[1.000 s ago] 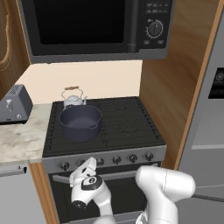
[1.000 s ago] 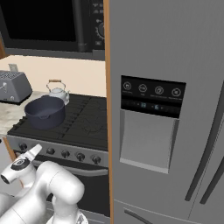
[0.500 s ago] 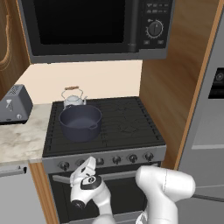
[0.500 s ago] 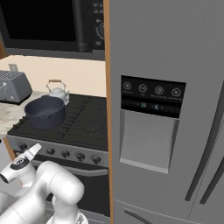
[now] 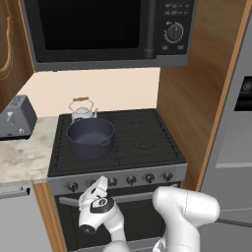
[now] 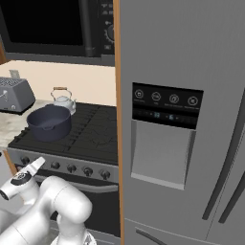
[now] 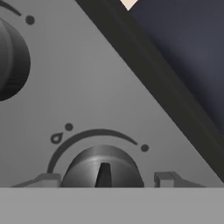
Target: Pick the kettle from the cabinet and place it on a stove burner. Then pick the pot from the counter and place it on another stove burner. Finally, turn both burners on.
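The silver kettle [image 5: 82, 110] [image 6: 63, 99] stands on the back-left stove burner. Just in front of it, the dark navy pot [image 5: 90, 138] [image 6: 49, 122] sits on the front-left burner [image 5: 78, 155]. My gripper [image 5: 102, 182] [image 6: 38, 163] [image 7: 105, 178] is low at the range's front panel, pointing at the row of knobs [image 5: 131, 179]. In the hand view one round knob [image 7: 103, 166] sits between my two fingertips [image 7: 164, 178]. A small gap shows at the right tip, so the jaws stand open around the knob. A second knob [image 7: 8, 61] shows at the upper left.
A grey toaster [image 5: 15, 118] stands on the marble counter [image 5: 24, 157] left of the range. A black microwave [image 5: 98, 29] hangs above the stove. A wood panel [image 5: 192, 98] and the steel fridge [image 6: 182, 119] close off the right side.
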Controlling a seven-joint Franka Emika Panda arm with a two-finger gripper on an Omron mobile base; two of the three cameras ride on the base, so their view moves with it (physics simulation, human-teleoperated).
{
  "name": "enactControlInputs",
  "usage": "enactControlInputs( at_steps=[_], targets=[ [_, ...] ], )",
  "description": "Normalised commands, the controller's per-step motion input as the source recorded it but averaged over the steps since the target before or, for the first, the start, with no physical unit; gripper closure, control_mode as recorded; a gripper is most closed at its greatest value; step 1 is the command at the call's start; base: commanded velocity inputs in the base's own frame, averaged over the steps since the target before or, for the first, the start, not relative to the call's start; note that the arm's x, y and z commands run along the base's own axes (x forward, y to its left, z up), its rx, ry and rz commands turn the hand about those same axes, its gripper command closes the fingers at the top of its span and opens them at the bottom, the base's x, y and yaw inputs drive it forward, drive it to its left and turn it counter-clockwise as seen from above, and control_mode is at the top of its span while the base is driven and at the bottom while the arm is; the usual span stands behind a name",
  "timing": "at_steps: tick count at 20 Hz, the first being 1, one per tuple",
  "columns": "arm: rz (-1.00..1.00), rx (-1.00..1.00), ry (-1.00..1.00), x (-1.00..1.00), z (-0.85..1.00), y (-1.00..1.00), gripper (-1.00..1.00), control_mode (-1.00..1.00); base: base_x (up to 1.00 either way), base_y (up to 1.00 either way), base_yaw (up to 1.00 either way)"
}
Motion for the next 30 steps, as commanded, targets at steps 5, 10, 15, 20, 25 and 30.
enactControlInputs(
  at_steps=[5,10,15,20,25,30],
  targets=[
    [0.00,0.00,-0.01,-0.19,0.00,0.05,-1.00,-1.00,0.00,0.00,0.00],
    [0.00,0.00,0.00,-0.37,0.00,0.19,-1.00,-1.00,0.00,0.00,0.00],
    [0.00,0.00,-0.03,-0.44,0.06,0.23,-1.00,-1.00,0.00,0.00,0.00],
    [0.02,0.00,-0.06,-0.43,0.09,0.24,-1.00,-1.00,0.00,0.00,0.00],
    [0.05,0.08,-0.04,-0.24,0.03,0.05,-1.00,-1.00,0.00,0.00,0.00],
    [0.04,0.18,0.00,-0.12,-0.01,0.00,-1.00,-1.00,0.00,0.00,0.00]
  ],
)
